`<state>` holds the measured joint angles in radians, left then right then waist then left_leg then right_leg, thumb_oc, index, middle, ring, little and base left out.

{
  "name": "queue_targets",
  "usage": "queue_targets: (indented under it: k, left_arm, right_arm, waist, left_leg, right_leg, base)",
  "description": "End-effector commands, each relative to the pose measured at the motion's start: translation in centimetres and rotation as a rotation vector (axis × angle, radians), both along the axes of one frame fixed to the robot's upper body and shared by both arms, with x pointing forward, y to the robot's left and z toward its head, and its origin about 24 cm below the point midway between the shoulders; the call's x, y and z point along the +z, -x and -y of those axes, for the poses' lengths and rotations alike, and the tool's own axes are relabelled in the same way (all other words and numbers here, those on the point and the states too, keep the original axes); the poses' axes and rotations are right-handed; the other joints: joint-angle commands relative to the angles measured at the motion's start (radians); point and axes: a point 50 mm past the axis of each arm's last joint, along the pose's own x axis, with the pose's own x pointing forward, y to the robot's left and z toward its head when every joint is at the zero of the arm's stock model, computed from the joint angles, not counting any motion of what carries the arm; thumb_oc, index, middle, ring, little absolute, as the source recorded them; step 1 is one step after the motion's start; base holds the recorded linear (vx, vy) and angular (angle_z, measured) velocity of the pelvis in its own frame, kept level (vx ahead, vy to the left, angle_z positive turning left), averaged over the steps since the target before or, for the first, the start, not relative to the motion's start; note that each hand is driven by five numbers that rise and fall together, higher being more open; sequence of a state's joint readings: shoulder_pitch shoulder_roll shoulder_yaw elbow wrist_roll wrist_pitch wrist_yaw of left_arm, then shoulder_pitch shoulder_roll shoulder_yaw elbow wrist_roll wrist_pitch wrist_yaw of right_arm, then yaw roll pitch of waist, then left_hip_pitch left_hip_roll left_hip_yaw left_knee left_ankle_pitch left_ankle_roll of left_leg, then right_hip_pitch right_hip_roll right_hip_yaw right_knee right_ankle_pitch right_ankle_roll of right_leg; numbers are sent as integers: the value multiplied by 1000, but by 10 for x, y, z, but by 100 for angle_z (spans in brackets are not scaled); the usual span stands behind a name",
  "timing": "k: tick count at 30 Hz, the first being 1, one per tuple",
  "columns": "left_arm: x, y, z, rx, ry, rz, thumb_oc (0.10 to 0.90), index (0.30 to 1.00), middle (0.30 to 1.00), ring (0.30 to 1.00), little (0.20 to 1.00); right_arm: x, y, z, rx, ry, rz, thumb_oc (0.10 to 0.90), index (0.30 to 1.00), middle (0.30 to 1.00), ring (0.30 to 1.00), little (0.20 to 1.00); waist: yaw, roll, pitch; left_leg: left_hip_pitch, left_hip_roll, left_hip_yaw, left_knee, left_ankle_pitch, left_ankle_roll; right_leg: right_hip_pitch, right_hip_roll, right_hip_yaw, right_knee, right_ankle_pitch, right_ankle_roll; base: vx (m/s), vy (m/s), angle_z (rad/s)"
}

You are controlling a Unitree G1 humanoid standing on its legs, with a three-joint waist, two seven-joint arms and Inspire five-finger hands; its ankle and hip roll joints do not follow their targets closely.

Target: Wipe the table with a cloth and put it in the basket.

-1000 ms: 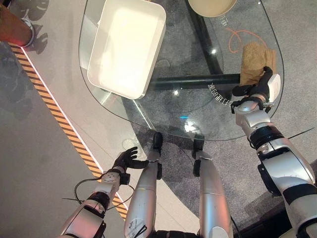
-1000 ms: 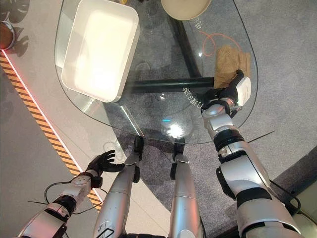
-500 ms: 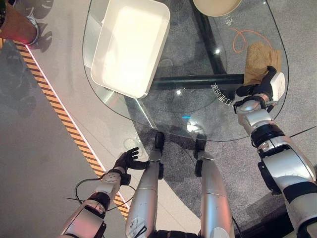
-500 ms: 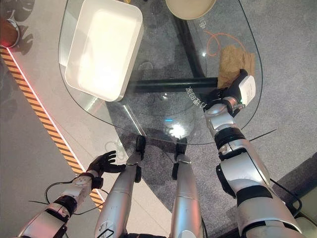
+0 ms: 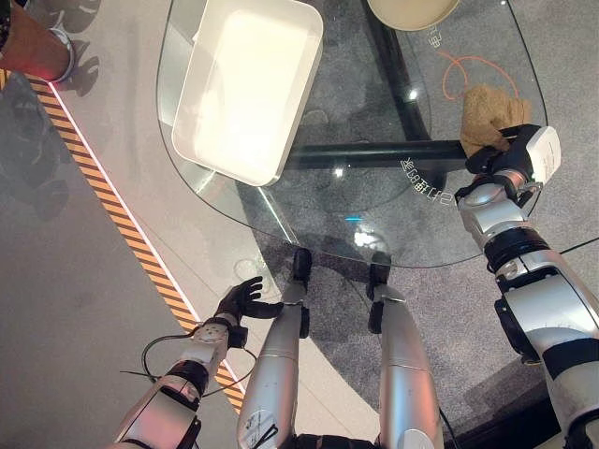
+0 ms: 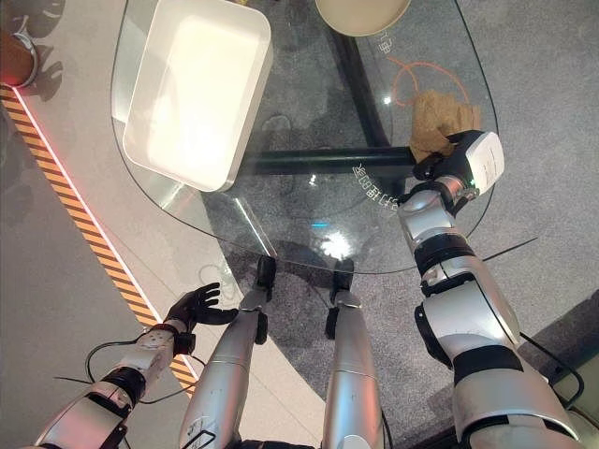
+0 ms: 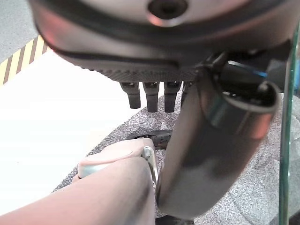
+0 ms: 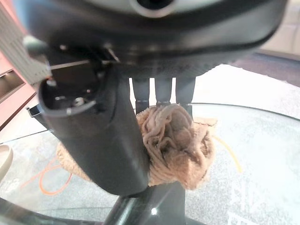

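on the glass table [image 5: 374, 215], white basket [image 5: 245, 89], cloth [image 5: 487, 112] in right hand [image 5: 501, 154]

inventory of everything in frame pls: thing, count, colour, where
table: 1, clear glass, centre, dark bar beneath
basket: 1, white, on the table's far left part
cloth: 1, tan, bunched on the table's right edge
bowl: 1, beige, table's far edge, partly cut off
scribble: 1, orange, on the glass beside the cloth
striped tape: 1, orange and black, on the floor at left
right hand: dark, fingers curled into the cloth
left hand: dark, fingers relaxed, low beside the table
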<state>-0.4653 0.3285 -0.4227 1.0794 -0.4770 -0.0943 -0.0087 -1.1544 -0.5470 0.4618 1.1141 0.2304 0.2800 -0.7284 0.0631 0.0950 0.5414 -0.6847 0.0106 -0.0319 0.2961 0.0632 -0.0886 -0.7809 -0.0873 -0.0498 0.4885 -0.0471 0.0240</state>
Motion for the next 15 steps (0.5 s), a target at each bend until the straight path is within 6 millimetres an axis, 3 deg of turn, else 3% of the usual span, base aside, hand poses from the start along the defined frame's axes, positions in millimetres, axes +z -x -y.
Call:
queue_targets:
  k: [1, 15]
  left_arm:
    - [-8, 11, -10, 38, -11, -33, 800, 900, 900, 900, 900]
    - [-5, 8, -12, 37, -18, -31, 800, 900, 900, 900, 900]
  right_arm:
    - [29, 3, 19, -52, 130, 30, 100, 300, 300, 300, 200]
    - [29, 3, 20, -36, 142, 14, 100, 300, 300, 300, 200]
  waist:
    - [3, 42, -21]
    - [5, 40, -21]
  left_leg:
    - [-27, -63, 62, 74, -60, 60]
    - [-32, -63, 61, 70, -56, 62]
  right_leg:
    - [30, 38, -82, -18, -27, -10]
    - [22, 39, -85, -19, -21, -8]
  base:
    - [0, 0, 0]
    - [0, 0, 0]
